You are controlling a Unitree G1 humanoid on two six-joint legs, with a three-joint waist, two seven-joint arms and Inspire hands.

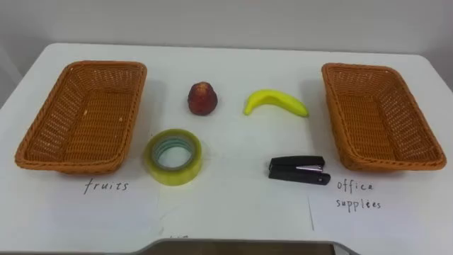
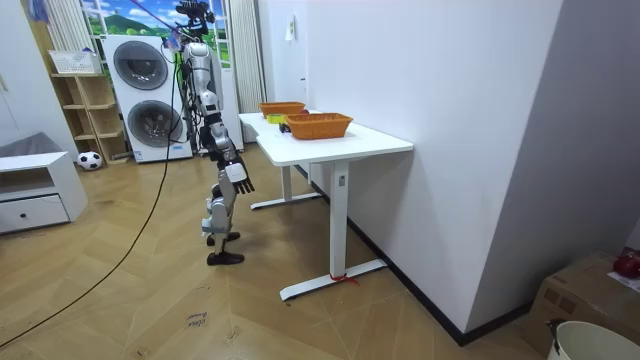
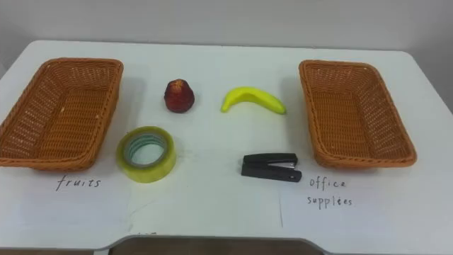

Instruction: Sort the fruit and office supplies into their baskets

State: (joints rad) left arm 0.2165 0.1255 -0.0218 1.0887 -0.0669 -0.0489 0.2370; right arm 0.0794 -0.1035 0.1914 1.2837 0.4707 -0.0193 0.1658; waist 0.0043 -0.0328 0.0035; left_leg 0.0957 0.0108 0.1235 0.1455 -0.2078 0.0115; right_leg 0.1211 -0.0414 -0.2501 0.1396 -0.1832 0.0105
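Apple (image 1: 202, 98) and banana (image 1: 276, 103) lie between the empty baskets (image 1: 88, 117), tape (image 1: 174, 156) and stapler (image 1: 298, 170) nearer. All sit well above and ahead of the low-hanging right hand (image 2: 240, 178), which is open. Sorting looks unstarted. Next comes raising it over one item.

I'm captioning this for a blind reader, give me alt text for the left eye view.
A white table holds an empty left basket and an empty right basket, both wicker. Between them lie a red fruit, a banana, a roll of tape and a black stapler.
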